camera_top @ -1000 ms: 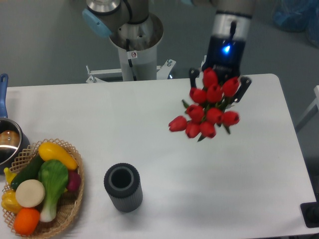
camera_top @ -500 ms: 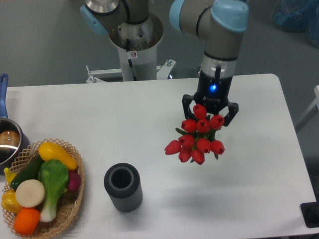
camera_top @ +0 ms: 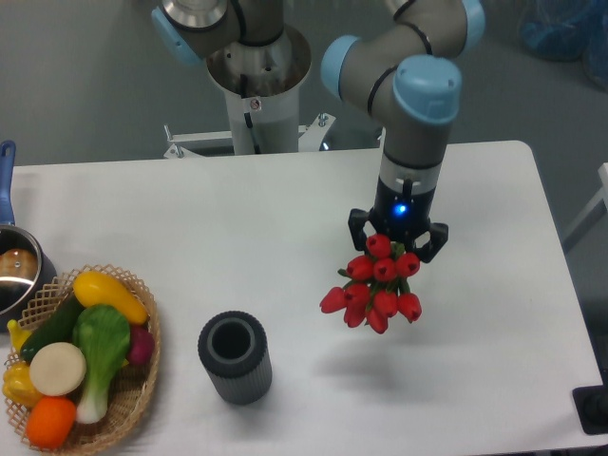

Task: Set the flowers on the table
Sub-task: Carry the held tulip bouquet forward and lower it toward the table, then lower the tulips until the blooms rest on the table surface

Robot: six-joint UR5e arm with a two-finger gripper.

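A bunch of red tulips, the flowers (camera_top: 377, 288), hangs over the right half of the white table (camera_top: 285, 204), blooms toward the camera. My gripper (camera_top: 397, 239) is shut on the bunch from above; its black fingers show on either side of the top blooms. The stems are mostly hidden behind the blooms. A faint shadow lies on the tabletop below and to the right of the bunch, so it is held above the surface.
A dark ribbed cylindrical vase (camera_top: 235, 358) stands near the front middle. A wicker basket (camera_top: 133, 399) of colourful vegetables sits at the front left. A pot (camera_top: 13, 271) with a blue handle is at the left edge. The arm's base (camera_top: 256, 76) is behind the table.
The gripper and the flowers have come almost straight down. The bunch looks smaller and closer to the tabletop.
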